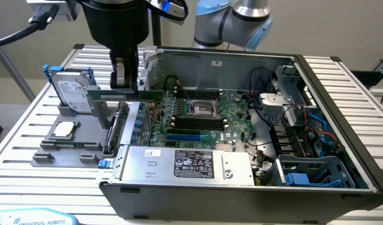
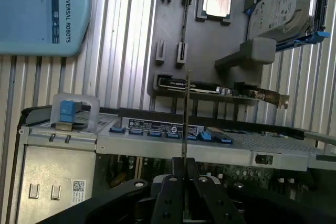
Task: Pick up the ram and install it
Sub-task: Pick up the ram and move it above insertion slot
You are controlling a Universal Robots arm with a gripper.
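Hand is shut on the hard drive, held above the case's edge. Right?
No: the hand is shut on the ram, not the hard drive, which stands in its blue frame on the grey holder. The exterior view shows it.

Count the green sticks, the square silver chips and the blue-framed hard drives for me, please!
Green ram stick, held in the gripper: 1
Square silver processor chip: 1
Hard drive in a blue frame: 1
Total: 3
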